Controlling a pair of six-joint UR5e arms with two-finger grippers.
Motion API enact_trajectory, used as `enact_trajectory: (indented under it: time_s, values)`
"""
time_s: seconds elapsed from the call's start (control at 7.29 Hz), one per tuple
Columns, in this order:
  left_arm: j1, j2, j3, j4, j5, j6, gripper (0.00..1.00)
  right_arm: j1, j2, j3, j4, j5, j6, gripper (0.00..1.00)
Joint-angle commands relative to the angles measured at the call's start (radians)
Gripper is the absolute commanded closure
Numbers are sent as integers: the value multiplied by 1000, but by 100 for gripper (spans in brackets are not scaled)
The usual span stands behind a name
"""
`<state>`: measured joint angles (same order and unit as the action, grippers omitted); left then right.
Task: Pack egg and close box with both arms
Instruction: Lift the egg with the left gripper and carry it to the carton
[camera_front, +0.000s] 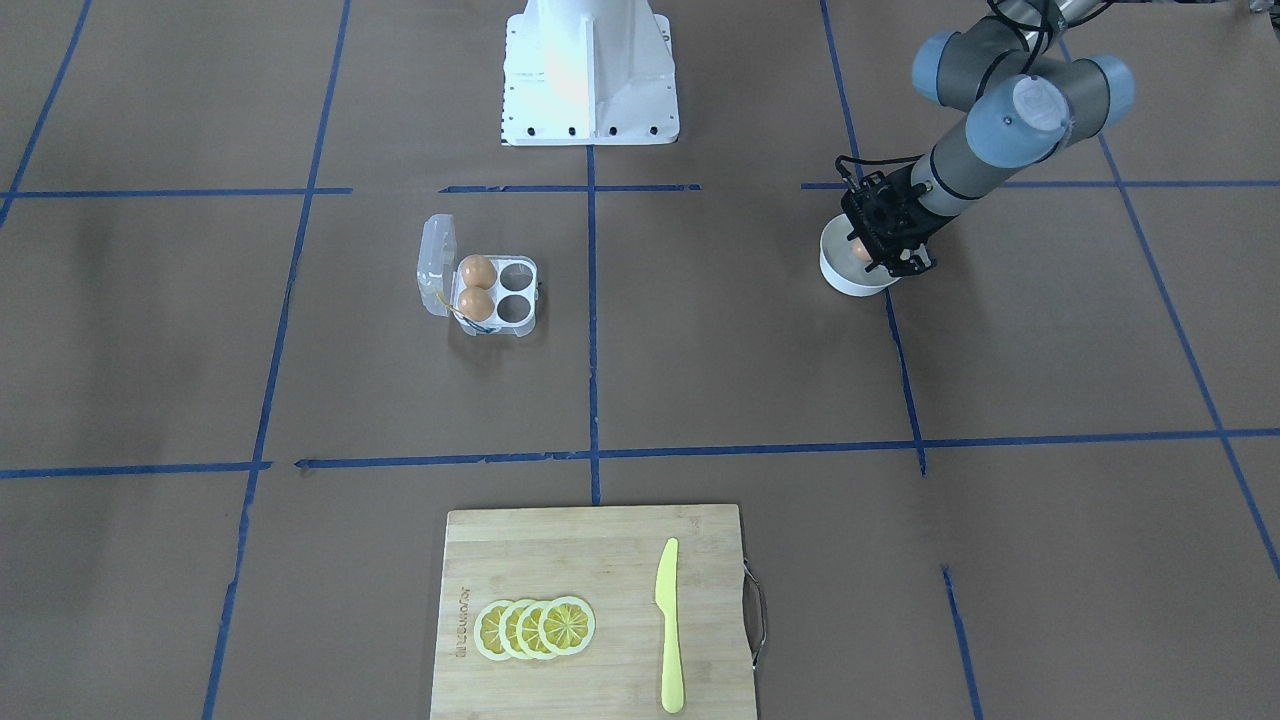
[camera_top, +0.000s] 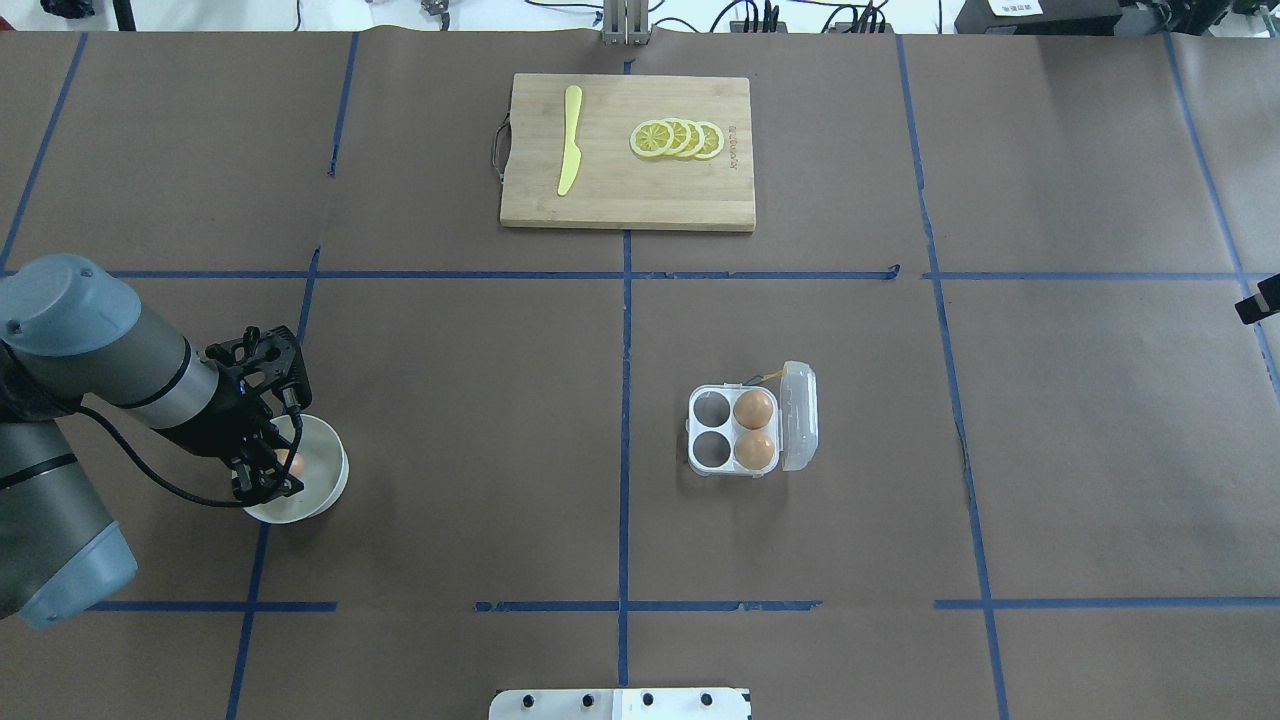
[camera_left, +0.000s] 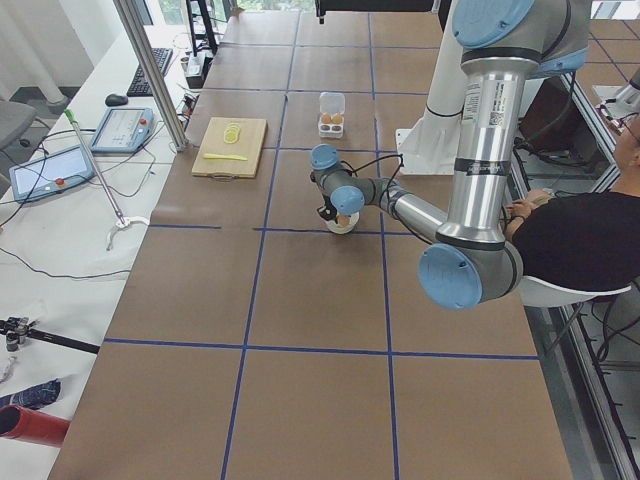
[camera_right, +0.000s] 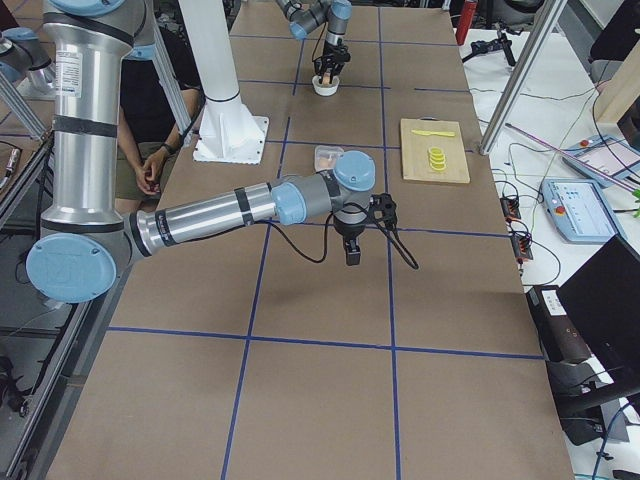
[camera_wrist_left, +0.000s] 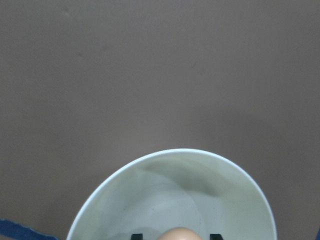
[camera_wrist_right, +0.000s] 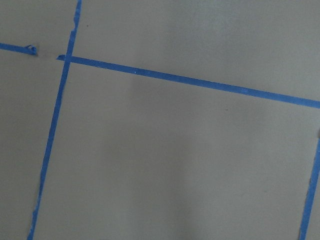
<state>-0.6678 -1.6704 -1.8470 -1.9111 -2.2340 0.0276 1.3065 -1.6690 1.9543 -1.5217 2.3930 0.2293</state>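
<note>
The clear box (camera_top: 700, 466) lies open right of the table's middle, its lid (camera_top: 800, 415) folded out to the right. Two tan eggs (camera_top: 753, 408) (camera_top: 755, 450) fill the cells by the lid; the other two cells are empty. A third egg (camera_top: 296, 463) lies in a white bowl (camera_top: 325, 480) at the left. My left gripper (camera_top: 280, 470) reaches down into the bowl, fingers on either side of that egg with gaps showing in the left wrist view (camera_wrist_left: 175, 236). My right gripper (camera_right: 353, 250) hangs over bare table far right of the box; I cannot tell its state.
A wooden cutting board (camera_top: 610, 200) with lemon slices (camera_top: 678, 138) and a yellow knife (camera_top: 570, 140) lies at the far side. The white pedestal (camera_front: 590, 75) stands at the robot's edge. A seated person (camera_left: 580, 240) is beside the table.
</note>
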Motion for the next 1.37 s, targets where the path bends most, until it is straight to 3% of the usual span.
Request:
enact_trajectory:
  time_s: [0.0,0.41,0.69,1.1,1.23]
  values:
    - [-41,-3,-65,53,2,-5,100,-1,2,0,2,0,1,0]
    - [-61,-168,-55,138,51,-125,100,-1,2,2,2,0,2,0]
    - [-41,-360,50,147,95,-318,100,-1,3,0,2,-2,2,0]
    - [77,-585,203,129,109,-619,100,-1,3,2,0,-2,2,0]
    - [130,-667,294,59,122,-731,100,-1,3,2,0,-2,2,0]
